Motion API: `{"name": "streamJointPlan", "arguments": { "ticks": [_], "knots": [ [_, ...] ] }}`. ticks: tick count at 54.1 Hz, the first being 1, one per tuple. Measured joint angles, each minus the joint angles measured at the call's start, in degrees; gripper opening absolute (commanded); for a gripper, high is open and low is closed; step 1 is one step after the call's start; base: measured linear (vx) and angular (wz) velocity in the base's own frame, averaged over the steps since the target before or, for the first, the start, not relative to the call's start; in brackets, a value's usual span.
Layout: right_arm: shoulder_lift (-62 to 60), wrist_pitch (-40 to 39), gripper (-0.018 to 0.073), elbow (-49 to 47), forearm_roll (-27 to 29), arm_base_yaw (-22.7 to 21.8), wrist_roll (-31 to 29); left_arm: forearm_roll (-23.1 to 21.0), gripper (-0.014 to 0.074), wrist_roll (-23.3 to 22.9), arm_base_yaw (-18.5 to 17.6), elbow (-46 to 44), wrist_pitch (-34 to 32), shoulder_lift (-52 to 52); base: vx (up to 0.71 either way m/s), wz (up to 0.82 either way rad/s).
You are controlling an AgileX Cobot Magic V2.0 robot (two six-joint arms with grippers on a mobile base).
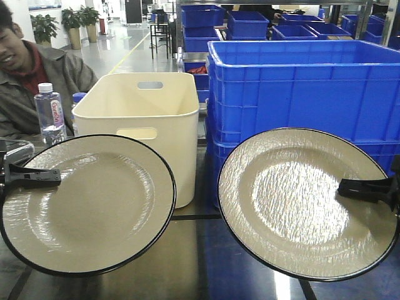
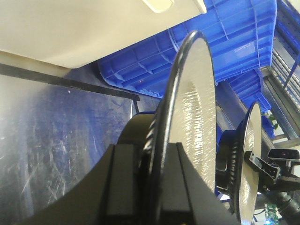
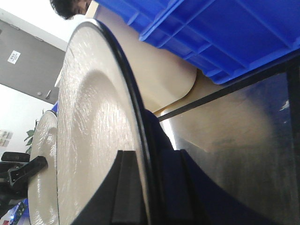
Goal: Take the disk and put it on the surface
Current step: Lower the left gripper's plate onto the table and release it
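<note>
**Two disks clamped on edge, faces to the front**

Nearest, toward the front edge of the surface point(image 1: 187, 262), each arm holds a round plate up on its rim. The left gripper point(image 1: 50, 177) is closed on the outer rim of the left disk point(image 1: 94, 206); the right gripper point(image 1: 350, 187) is closed likewise on the right disk point(image 1: 294, 200); in the left wrist view the black fingers point(image 2: 123, 187) pinch the thin edge between them. Both disks are shallow and cream-coloured, with a finely rippled glaze and a black band round the rim; they hang side by side, apart; their lower rims are clear of the surface. The surface is dark, glossy and scratched, crossed by a black tape line point(image 1: 197, 217). Beyond, toward the far edge, a smooth cream plastic tub point(image 1: 140, 112) with handle slots stands beside a ribbed blue crate point(image 1: 300, 87); a clear water bottle point(image 1: 49, 112) stands left of the tub; a man point(image 1: 25, 69) in a grey jacket is behind it.
</note>
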Motion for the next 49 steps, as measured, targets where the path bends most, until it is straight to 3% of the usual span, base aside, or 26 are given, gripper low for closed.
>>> {"name": "streamJointPlan", "arguments": {
  "ticks": [49],
  "knots": [
    [0.0, 0.16, -0.0008, 0.0, 0.96, 0.0, 0.06, -1.7, -0.0004, -0.05, 0.0, 0.0, -0.05, 0.0, 0.01, -0.02]
  ]
}}
